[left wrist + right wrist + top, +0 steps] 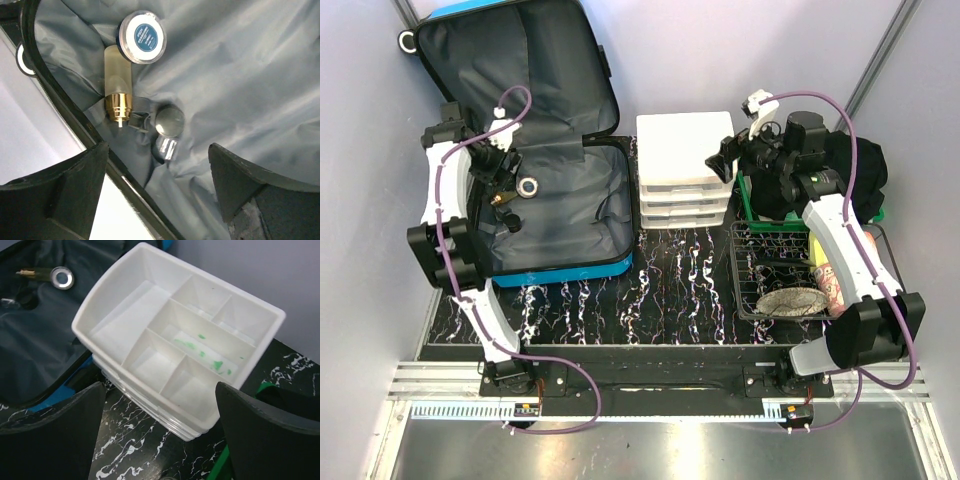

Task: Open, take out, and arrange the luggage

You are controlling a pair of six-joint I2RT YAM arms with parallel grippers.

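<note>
The luggage [570, 190] lies on the table [670, 285] directly under the left pincer [156, 161]. Its lid is swung fully back, away from that pincer. This leaves the grey lining exposed from above, which is probably why the arm approaches from overhead.

The left pincer hangs over the lower shell with its jaws spread wide and nothing between them. The spread appears intended to straddle one of the loose items below.

Contents visible beneath the left pincer:
- One round tin [142, 37] with a blue label, beyond the fingertips.
- One frosted bottle [118, 75] with a gold cap, lying on its side, just to the near side of the tin and touching it.
- One small clear bottle with a dark round cap, almost midway between the jaws.

That makes three items, all resting in folds of the lining near the shell's edge.

The right pincer [159, 395] is well apart from the luggage, which lies to its left. Its jaws are also fully spread and hold nothing. It hovers above the white organiser [150, 270], a position that suits placing things there.

The organiser has three drawers and one open top tray with six compartments. All six hold no objects. The long middle compartment carries green smears.

One green tray [744, 200] sits to the right of the right pincer, and one wire basket [750, 275] sits behind it, toward the arm's base.
</note>
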